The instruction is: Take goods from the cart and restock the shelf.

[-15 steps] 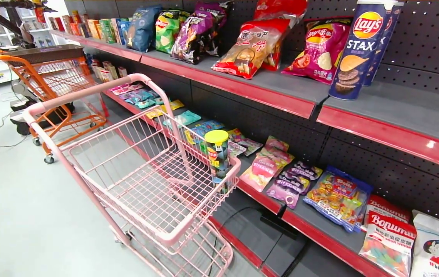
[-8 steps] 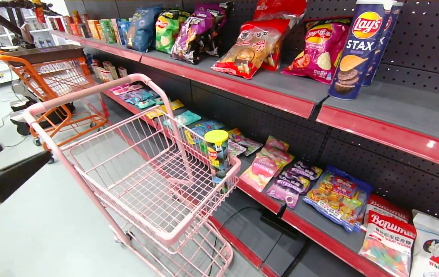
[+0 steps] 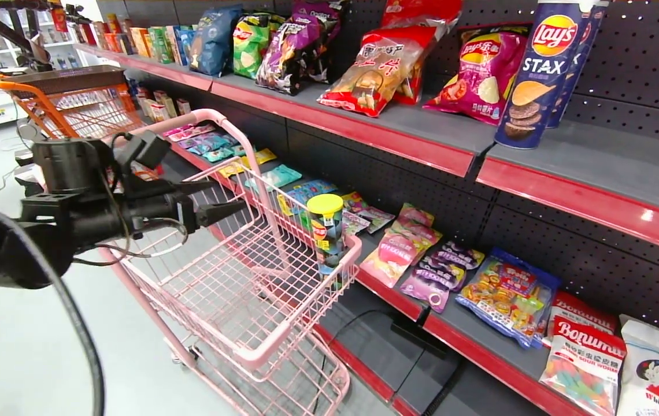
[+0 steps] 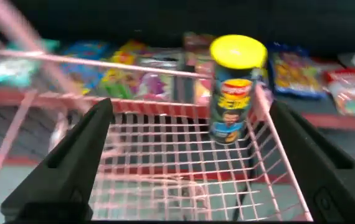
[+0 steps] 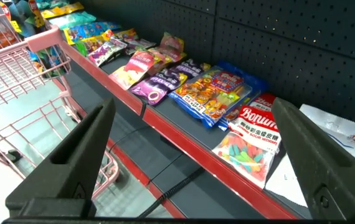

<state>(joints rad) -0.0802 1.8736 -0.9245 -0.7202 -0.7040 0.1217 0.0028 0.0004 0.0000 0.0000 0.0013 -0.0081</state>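
Reach step, nothing grasped yet. Left gripper (image 3: 228,197) over cart (image 3: 300,323) near handle end, fingers apart, aimed at yellow-lid can (image 3: 325,231), upright in basket's front corner on shelf (image 3: 399,124) side. Next, prob.: advance, straddle can body below lid, close, lift clear of rim. Right gripper (image 5: 193,106) facing lower shelf (image 3: 480,352), fingers apart, empty.

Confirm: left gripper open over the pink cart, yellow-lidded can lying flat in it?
No: the yellow-lidded can stands upright in it, per the left wrist view. The left gripper is open over the pink cart.
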